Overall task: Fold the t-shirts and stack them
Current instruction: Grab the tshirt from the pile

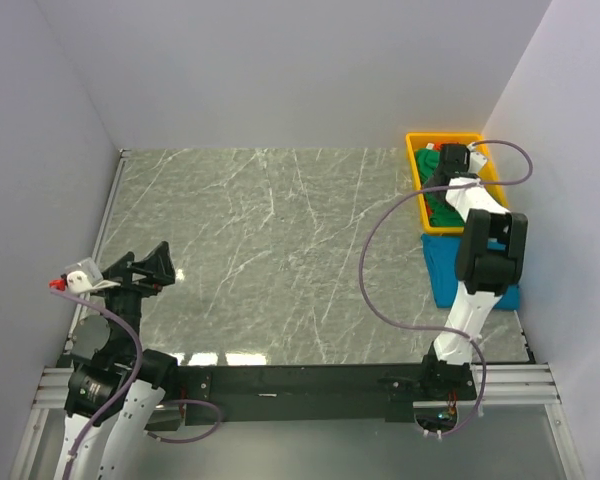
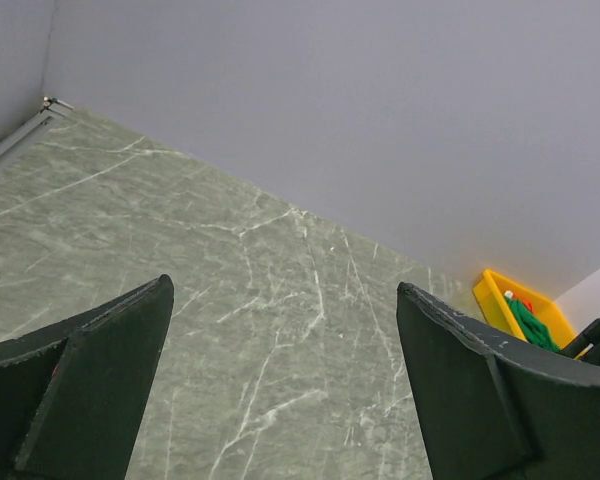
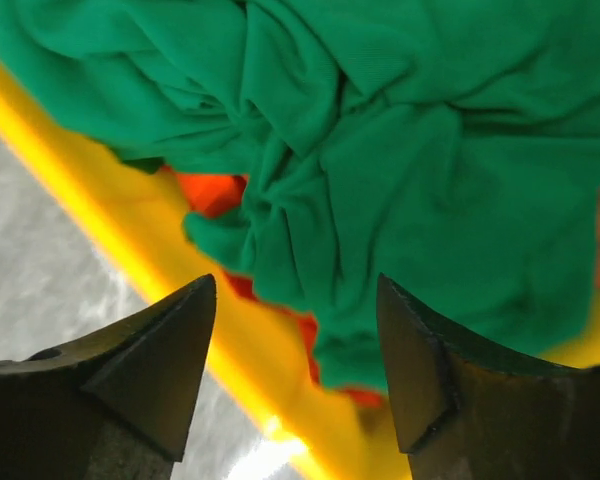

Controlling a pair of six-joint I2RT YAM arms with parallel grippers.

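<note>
A bright green t-shirt [image 3: 400, 140] lies crumpled in the yellow bin [image 3: 120, 220], with an orange-red t-shirt [image 3: 212, 192] showing under it. My right gripper [image 3: 295, 285] hangs open just above the cloth at the bin's edge, with nothing between its fingers. From above, the right gripper [image 1: 438, 185] is over the bin [image 1: 412, 160] and the green t-shirt [image 1: 442, 210]. A folded blue t-shirt [image 1: 440, 270] lies on the table in front of the bin, partly hidden by the right arm. My left gripper [image 1: 170, 262] stands open and empty at the near left.
The grey-green marble table [image 1: 280, 250] is walled at the back and both sides. In the left wrist view the left gripper [image 2: 283, 285] faces bare table, with the bin [image 2: 495, 300] far off. The right arm's cable [image 1: 365, 270] loops over the table.
</note>
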